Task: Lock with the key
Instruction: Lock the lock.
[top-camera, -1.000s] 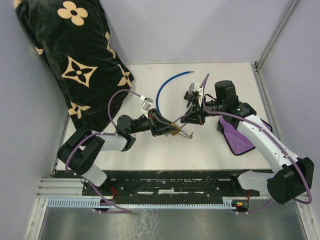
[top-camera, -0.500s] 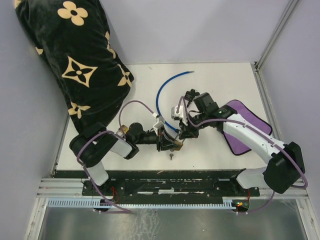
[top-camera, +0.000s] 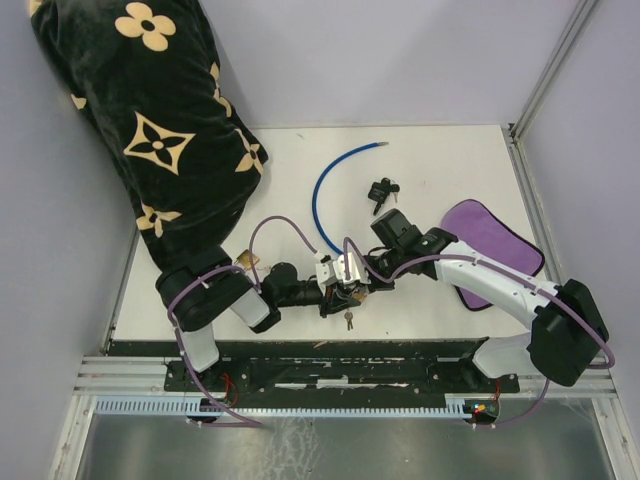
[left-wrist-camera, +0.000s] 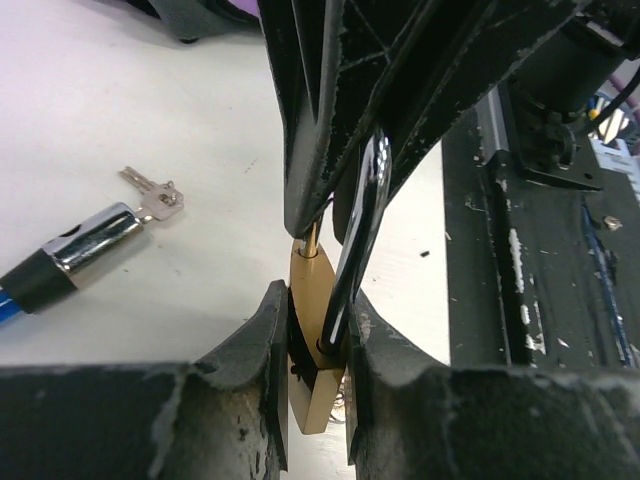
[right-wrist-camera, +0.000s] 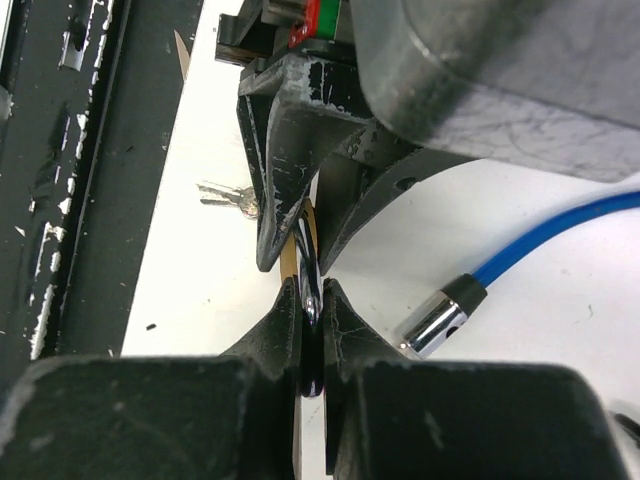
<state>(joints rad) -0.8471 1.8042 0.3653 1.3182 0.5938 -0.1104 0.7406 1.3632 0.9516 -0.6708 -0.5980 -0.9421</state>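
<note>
A brass padlock (left-wrist-camera: 312, 300) is pinched by its body between the jaws of my left gripper (left-wrist-camera: 315, 300), which is shut on it. Its chrome shackle (left-wrist-camera: 362, 205) runs up into my right gripper (right-wrist-camera: 310, 290), which is shut on the shackle (right-wrist-camera: 312, 285). In the top view both grippers, left (top-camera: 333, 297) and right (top-camera: 352, 283), meet over the padlock (top-camera: 345, 294) near the table's front edge. A small key (top-camera: 348, 320) lies just in front of them. Keys (left-wrist-camera: 150, 195) (right-wrist-camera: 225, 195) lie on the table in both wrist views. Whether a key sits in the lock is hidden.
A blue cable (top-camera: 322, 190) arcs behind the arms; its metal end (left-wrist-camera: 90, 235) (right-wrist-camera: 440, 315) lies close to the padlock. A small black object (top-camera: 382, 190) sits at the back. A purple cloth (top-camera: 495, 235) lies right, a black patterned pillow (top-camera: 150, 110) left. The black rail (top-camera: 320, 370) borders the front.
Both arms have carried the padlock toward the front edge of the table. The right arm swung in from the back, uncovering the black object and more of the purple cloth.
</note>
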